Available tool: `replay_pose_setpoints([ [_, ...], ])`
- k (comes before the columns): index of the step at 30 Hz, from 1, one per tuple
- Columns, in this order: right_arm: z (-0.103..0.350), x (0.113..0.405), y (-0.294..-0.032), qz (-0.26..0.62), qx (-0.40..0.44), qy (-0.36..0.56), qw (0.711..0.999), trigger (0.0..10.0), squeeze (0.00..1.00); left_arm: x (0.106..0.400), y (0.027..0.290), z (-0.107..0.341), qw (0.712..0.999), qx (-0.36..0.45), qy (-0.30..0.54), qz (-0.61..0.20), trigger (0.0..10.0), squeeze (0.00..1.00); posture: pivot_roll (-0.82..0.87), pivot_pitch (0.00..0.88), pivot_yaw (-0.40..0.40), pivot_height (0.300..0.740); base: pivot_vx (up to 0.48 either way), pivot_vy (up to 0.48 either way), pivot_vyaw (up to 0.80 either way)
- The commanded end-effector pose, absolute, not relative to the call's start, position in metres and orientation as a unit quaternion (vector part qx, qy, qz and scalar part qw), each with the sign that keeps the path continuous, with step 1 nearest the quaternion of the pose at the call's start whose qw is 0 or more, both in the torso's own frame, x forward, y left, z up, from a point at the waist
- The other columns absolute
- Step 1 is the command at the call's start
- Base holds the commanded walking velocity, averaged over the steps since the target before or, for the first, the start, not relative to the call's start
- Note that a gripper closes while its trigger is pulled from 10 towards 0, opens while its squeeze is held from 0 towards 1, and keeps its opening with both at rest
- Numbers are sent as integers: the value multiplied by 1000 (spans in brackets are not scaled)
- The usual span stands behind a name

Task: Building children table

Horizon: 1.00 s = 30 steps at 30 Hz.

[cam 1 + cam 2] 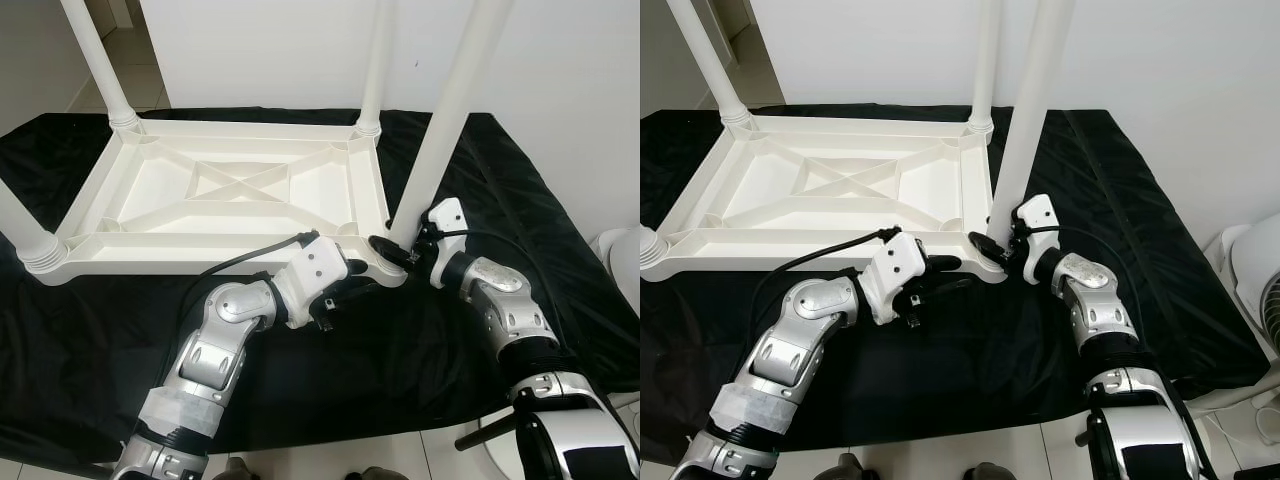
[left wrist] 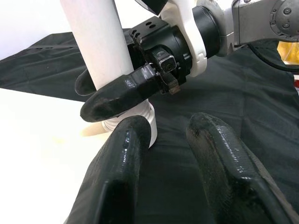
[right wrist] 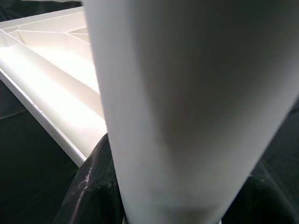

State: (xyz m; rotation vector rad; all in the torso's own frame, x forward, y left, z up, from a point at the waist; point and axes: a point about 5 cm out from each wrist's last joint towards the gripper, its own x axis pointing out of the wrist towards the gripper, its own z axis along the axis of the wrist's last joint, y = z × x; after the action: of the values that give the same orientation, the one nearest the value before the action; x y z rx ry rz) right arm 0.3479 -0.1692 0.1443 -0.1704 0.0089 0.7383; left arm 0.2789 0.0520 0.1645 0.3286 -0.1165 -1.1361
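1 table leg point(image 1: 440, 120) clamped between right gripper point(image 1: 392, 250) jaws, near socket.

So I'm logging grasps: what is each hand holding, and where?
Right hand grips the near-right table leg close to its base socket. Left hand is open, holding nothing.

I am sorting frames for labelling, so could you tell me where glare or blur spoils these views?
Left wrist view: the tabletop blows out to white. Right wrist view: the table leg held by the right end effector looms close and soft. Both eye views: sharp, evenly lit.
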Motion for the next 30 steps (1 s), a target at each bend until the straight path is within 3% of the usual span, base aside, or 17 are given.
replay_pose_setpoints([
  [1,145,349,-174,343,-67,2,937,10000,0,282,56,163,857,147,-54,-491,10000,0,-89,54,0,740,0,0,0],
  [15,143,341,-158,193,-22,-26,981,10000,0,281,55,159,856,147,-48,-494,10000,0,-103,57,6,740,0,0,0],
  [18,139,337,-150,111,-15,-21,993,10000,0,283,55,159,854,151,-47,-496,10000,0,-107,51,10,740,0,0,0],
  [27,142,325,-135,-9,4,-32,999,10000,0,286,57,160,852,158,-48,-497,10000,0,-117,36,15,740,0,0,0],
  [30,149,319,-117,-22,17,-42,999,10000,0,289,59,161,853,162,-50,-493,10000,0,-118,30,17,740,0,0,0],
])
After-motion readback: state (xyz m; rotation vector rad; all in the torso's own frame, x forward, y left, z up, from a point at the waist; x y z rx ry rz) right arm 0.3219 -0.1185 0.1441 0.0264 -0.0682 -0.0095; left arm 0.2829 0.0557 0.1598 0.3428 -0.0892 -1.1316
